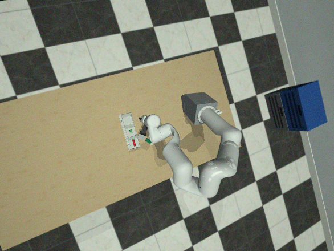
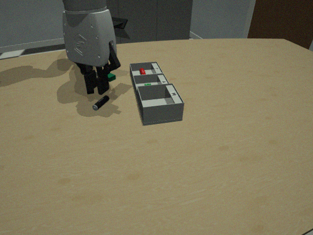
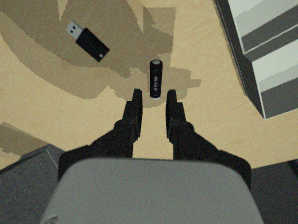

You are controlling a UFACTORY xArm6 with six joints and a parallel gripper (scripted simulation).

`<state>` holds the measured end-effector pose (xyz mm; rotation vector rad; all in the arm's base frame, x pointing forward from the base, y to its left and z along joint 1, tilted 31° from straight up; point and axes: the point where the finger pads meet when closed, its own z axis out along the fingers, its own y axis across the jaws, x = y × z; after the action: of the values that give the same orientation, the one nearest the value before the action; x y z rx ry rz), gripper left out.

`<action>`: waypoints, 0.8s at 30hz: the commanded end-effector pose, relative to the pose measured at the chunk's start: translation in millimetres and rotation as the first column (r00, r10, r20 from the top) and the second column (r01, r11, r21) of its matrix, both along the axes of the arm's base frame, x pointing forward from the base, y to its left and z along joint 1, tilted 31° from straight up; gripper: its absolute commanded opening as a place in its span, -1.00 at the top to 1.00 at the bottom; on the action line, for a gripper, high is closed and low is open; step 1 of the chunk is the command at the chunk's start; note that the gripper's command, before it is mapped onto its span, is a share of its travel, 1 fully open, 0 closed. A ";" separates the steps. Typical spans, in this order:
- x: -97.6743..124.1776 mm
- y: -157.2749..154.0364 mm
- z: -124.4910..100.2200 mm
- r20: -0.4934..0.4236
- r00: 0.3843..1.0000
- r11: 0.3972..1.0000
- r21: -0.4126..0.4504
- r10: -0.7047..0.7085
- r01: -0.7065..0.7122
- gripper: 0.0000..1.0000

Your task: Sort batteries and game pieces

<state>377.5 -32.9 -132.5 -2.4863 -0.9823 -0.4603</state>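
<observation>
A black battery [image 2: 101, 102] [image 3: 156, 78] lies flat on the table, left of the bins. My gripper [image 2: 94, 92] [image 3: 154, 100] [image 1: 143, 130] hangs just above the table with its fingertips right beside the battery's near end. The fingers stand partly apart with nothing between them. A green game piece [image 2: 111, 77] [image 1: 148, 141] lies on the table behind the gripper. Three grey bins stand in a row. Bin P [image 2: 131, 68] at the far end holds a red battery [image 2: 142, 71] [image 1: 134, 142]. Bin A [image 2: 163, 79] in the middle holds a green game piece [image 2: 147, 84] [image 1: 130, 130].
Bin M [image 2: 163, 113] at the near end is empty. A black USB stick [image 3: 88, 41] lies on the table beyond the battery, hidden behind the gripper in the exterior view. The arm's grey base [image 1: 198, 106] stands at the table's right end.
</observation>
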 end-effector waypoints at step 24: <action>7.8 18.5 -33.3 0.005 1.000 1.000 -0.001 -0.002 0.002 0.44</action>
<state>384.0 -14.0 -165.6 -2.4866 -0.9821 -0.4630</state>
